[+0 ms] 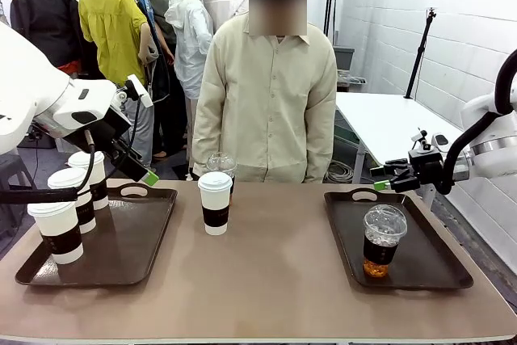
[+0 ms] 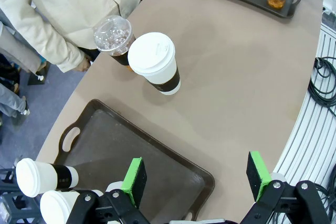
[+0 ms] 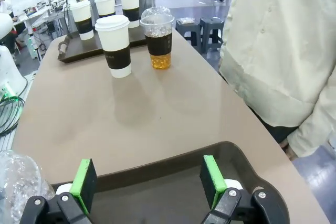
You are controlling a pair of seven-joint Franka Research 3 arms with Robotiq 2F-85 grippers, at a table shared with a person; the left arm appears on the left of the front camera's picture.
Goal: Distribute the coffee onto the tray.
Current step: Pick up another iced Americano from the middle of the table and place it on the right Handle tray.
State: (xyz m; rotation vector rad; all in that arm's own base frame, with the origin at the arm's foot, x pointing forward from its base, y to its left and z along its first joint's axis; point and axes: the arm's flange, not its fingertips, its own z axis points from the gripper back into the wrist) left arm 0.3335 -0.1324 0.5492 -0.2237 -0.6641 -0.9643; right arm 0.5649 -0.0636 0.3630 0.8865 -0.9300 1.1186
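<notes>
Four of six cups trayed, two remaining on bench point(image 1: 266, 288).
Front: three paper cups point(image 1: 74, 195) on left tray point(image 1: 133, 240); iced cup point(image 1: 383, 238) on right tray point(image 1: 436, 260); mid-bench paper cup point(image 1: 215, 202) and domed cup point(image 1: 222, 163) waiting.
Left wrist: left claw point(image 2: 197, 178) spread, empty, over tray edge.
Right wrist: right claw point(image 3: 149, 182) spread, empty; smooth white lids, brown sleeves, clear plastic, amber drink.

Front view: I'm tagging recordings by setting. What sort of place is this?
Likely a robotics lab, not a café: white robot arms flank the table of coffee cups, with a bare block wall, a tripod stand and loose cables behind.
</notes>
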